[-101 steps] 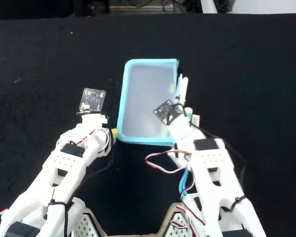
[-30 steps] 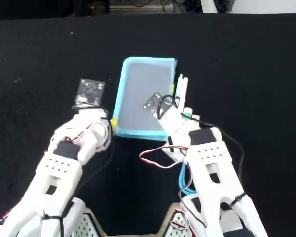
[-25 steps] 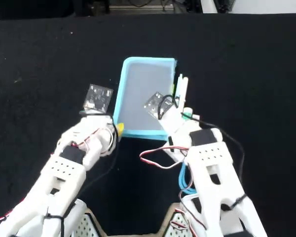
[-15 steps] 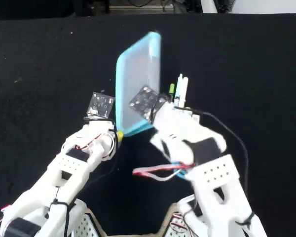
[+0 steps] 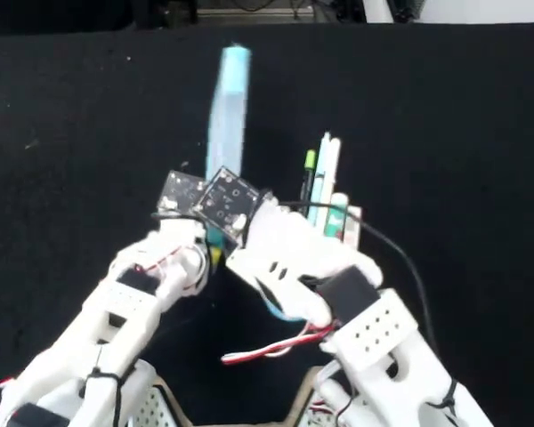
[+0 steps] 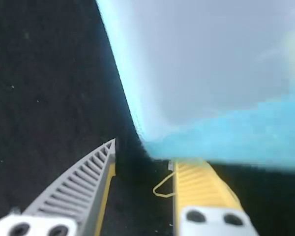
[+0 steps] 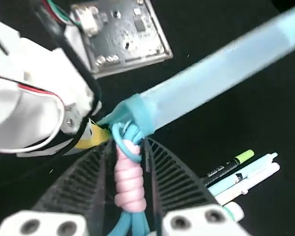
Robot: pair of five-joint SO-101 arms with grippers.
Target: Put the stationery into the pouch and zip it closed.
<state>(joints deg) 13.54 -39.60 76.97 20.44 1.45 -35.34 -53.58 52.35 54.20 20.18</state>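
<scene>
Left end effector (image 6: 145,162) open, jaws spread, sitting just beside the pouch's near corner. Pouch (image 5: 227,116) is blue, tipped up on its edge, centre-left over the black worktop (image 5: 445,116), running near to far. Right end effector (image 7: 129,147) clamped on the pink pull cord (image 7: 129,182) at the pouch's near end. Pens (image 5: 325,182) lie bunched on the worktop right of the pouch, beside the right arm.

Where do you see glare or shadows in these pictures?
High view: the white arms glare against the black table, which hides any shadow. Left wrist view: the pouch glows pale, evenly lit. Right wrist view: soft shine runs along the pouch's edge.
</scene>
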